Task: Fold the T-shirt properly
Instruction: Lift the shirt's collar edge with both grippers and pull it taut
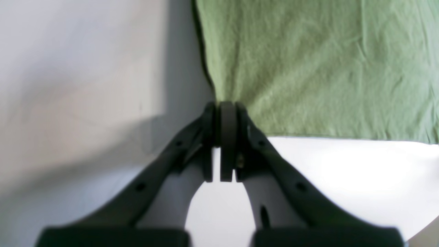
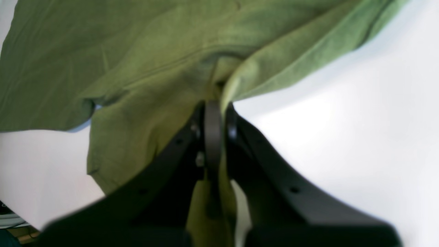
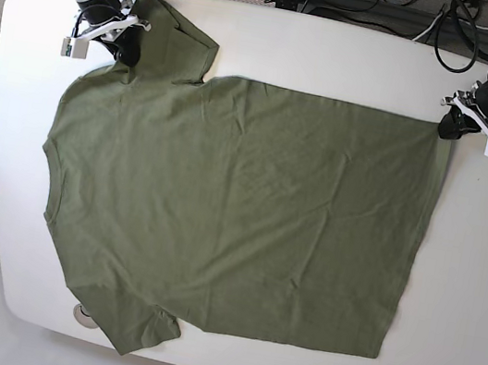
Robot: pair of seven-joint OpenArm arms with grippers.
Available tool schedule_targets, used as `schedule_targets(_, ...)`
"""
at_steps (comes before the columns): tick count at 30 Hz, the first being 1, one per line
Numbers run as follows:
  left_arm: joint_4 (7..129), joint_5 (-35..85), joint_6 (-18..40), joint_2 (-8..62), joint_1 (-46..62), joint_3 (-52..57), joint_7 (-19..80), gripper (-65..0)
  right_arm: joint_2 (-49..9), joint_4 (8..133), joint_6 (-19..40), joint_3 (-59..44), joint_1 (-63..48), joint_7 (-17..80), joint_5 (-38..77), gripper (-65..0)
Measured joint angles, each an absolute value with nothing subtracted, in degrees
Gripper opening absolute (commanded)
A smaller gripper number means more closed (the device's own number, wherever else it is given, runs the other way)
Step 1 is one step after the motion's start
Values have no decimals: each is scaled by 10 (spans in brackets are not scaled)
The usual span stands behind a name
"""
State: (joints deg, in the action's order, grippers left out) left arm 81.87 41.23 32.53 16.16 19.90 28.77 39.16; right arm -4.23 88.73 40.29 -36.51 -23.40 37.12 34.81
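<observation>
Your T-shirt [image 3: 239, 210] lies spread flat across the white table [image 3: 340, 53], with your left claw [image 1: 226, 106] clenched on its hem corner and your right claw [image 2: 214, 106] clenched on fabric by the far sleeve.

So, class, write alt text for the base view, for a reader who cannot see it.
An olive-green T-shirt lies spread flat across a white table, collar to the view's left. The right pincer is shut on its upper shoulder by the sleeve, and the left pincer is shut on the upper hem corner.
</observation>
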Motion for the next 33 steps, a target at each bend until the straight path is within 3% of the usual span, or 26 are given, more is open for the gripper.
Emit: schedule_targets(33,862,412,328,166,246,291,394,-650,-38,998,396,-373,-307,395,328,-650)
